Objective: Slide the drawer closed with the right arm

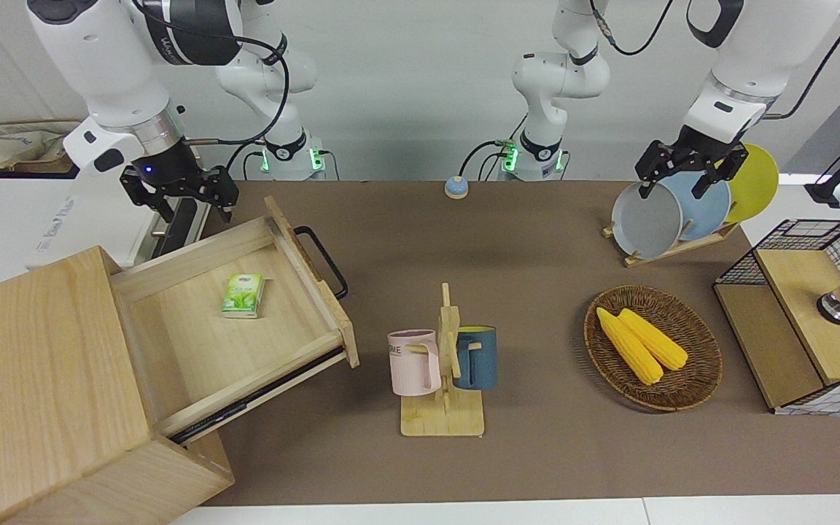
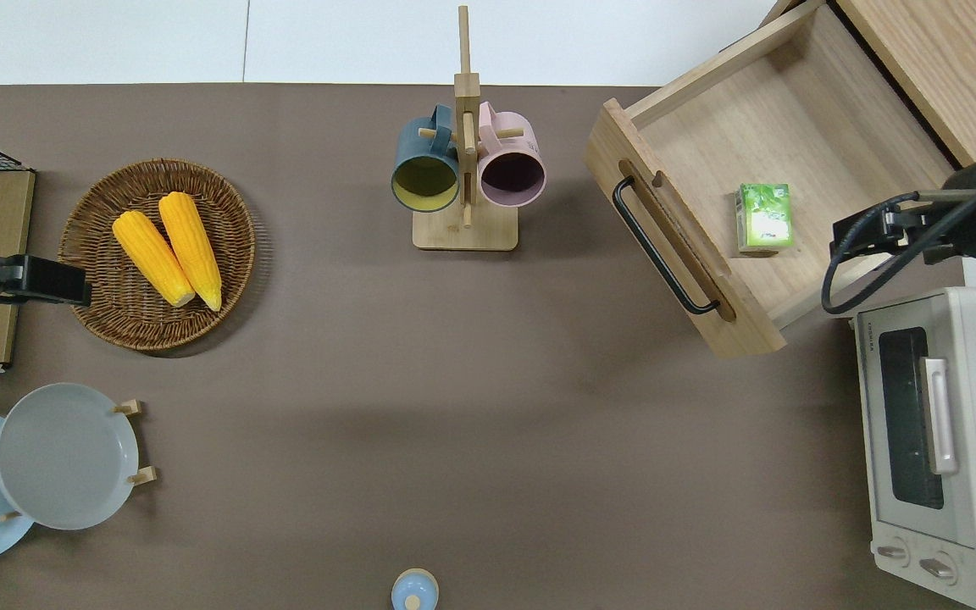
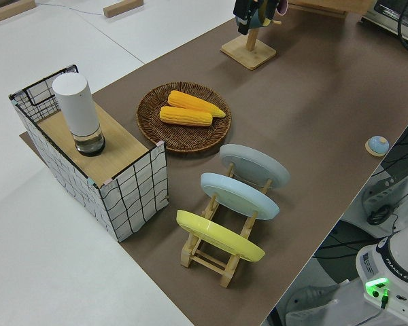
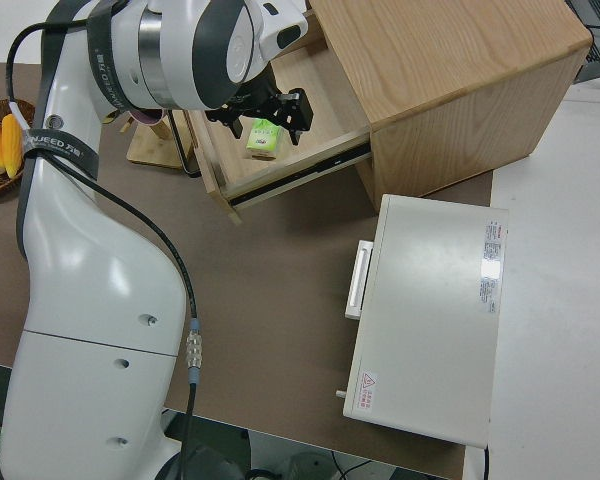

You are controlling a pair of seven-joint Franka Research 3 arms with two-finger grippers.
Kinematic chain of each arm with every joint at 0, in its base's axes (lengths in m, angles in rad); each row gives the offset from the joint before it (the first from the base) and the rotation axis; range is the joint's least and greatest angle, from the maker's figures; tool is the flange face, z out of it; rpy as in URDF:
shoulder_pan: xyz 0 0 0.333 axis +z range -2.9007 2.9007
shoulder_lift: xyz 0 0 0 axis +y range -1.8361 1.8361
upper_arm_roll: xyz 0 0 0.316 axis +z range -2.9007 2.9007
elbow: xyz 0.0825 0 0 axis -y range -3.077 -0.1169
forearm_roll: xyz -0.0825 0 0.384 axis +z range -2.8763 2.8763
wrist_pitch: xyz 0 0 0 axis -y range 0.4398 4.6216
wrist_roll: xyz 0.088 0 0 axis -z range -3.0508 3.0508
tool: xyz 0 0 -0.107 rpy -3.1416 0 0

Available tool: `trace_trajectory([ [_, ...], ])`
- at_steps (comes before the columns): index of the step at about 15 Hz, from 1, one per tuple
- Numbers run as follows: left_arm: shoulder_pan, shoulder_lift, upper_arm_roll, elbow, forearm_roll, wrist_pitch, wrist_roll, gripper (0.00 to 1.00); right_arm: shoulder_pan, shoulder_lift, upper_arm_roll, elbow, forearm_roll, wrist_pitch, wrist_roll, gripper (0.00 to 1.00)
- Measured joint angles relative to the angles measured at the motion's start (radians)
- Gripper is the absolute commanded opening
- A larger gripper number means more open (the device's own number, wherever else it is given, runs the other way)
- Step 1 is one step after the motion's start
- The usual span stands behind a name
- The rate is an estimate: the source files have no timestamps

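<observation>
The light-wood drawer (image 1: 194, 328) stands pulled far out of the large pale wooden box (image 1: 33, 364) at the right arm's end of the table. Its black loop handle (image 1: 325, 262) faces the table's middle. A green packet (image 1: 243, 294) lies on the drawer floor. It also shows in the overhead view (image 2: 764, 218). My right gripper (image 1: 197, 211) is open and empty. It hangs in the air over the drawer's edge nearer the robots (image 2: 856, 233), well away from the handle (image 2: 657, 246). My left gripper (image 1: 675, 188) is open, and that arm is parked.
A white toaster oven (image 2: 937, 440) stands nearer the robots than the drawer. A mug rack (image 1: 443, 364) with two mugs stands near the drawer's front. A corn basket (image 1: 653, 346), a plate rack (image 1: 682, 211) and a wire crate (image 1: 806, 313) are toward the left arm's end.
</observation>
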Motion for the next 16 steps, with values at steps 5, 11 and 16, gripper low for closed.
trace_trajectory([
  [5, 0.0, 0.0, 0.0, 0.0, 0.0, 0.0, 0.0, 1.0, 0.0, -0.003, 0.001, 0.0, 0.0, 0.0, 0.0, 0.985],
  [11, 0.0, 0.0, 0.0, 0.0, 0.0, 0.0, 0.0, 1.0, 0.001, -0.005, 0.005, 0.0, 0.0, 0.0, 0.0, 0.985],
  [16, 0.0, 0.0, 0.0, 0.0, 0.0, 0.0, 0.0, 1.0, 0.001, -0.006, 0.002, 0.0, -0.001, 0.0, 0.0, 0.958],
])
